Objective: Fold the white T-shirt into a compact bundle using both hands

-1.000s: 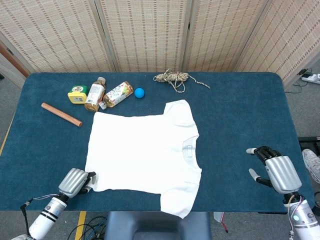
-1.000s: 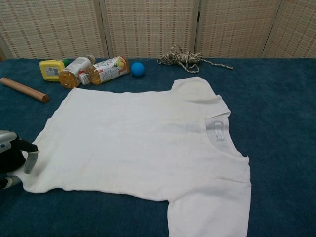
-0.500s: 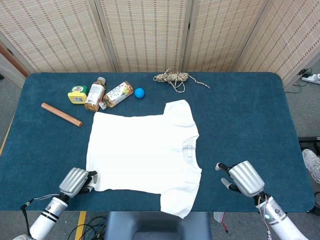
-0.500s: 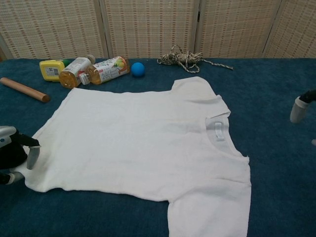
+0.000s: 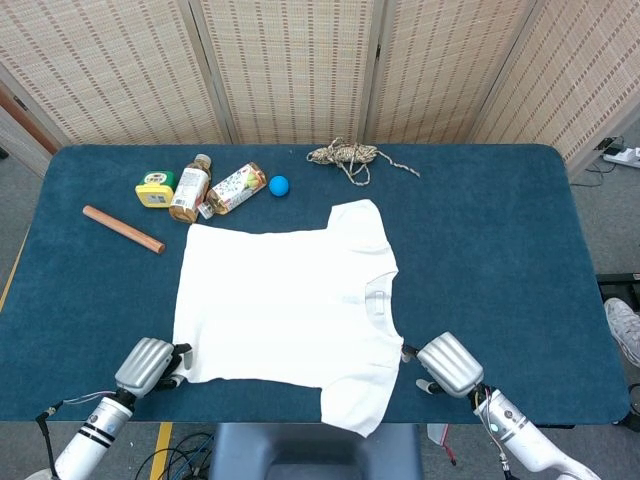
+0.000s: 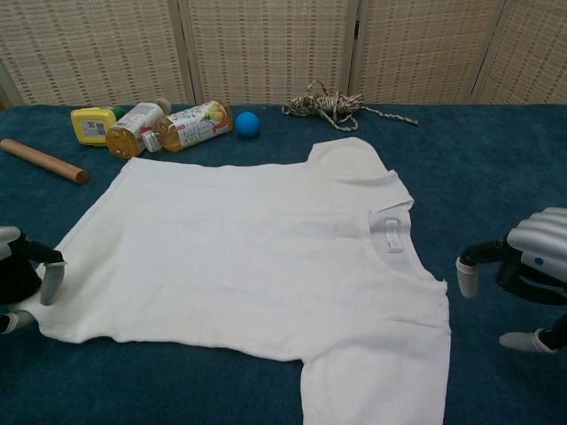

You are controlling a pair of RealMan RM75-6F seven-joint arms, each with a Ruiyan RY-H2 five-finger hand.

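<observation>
We see the white T-shirt (image 5: 288, 305) lying flat and unfolded mid-table, collar toward our right. Our left hand (image 5: 148, 363) sits at the shirt's bottom-hem corner with fingers (image 6: 51, 282) touching the edge, though we can't tell if it actually has a grip. Our right hand (image 5: 447, 364) is just beside the near sleeve, fingers apart, holding nothing.

No text, number or brand can be read in either view. Two bottles (image 6: 190, 125) lying near the bench's far left corner carry printed labels — a colourful pattern on one, a pale band on the other (image 6: 135, 127) — but the print is too small to make out. The yellow container (image 6: 93, 124) beside them has a label, equally illegible.
</observation>
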